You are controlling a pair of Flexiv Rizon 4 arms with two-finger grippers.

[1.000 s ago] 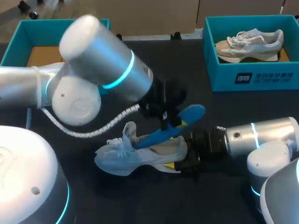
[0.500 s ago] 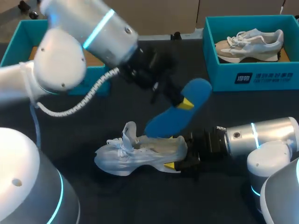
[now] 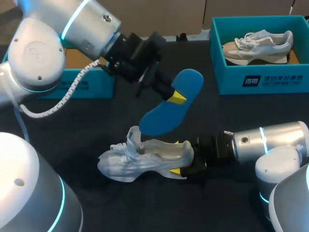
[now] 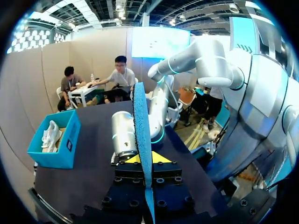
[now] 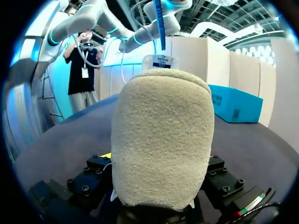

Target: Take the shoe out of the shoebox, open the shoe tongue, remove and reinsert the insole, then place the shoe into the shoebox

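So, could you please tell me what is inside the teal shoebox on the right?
One pale sneaker with white laces lies inside the shoebox; the floor beneath it and behind the near wall is hidden.

Insole (image 3: 167,107) — aloft above shoe (image 3: 145,158)

Wide black table (image 3: 227,113), its matte dark top unevenly lit, with darker shadows around the shoe.
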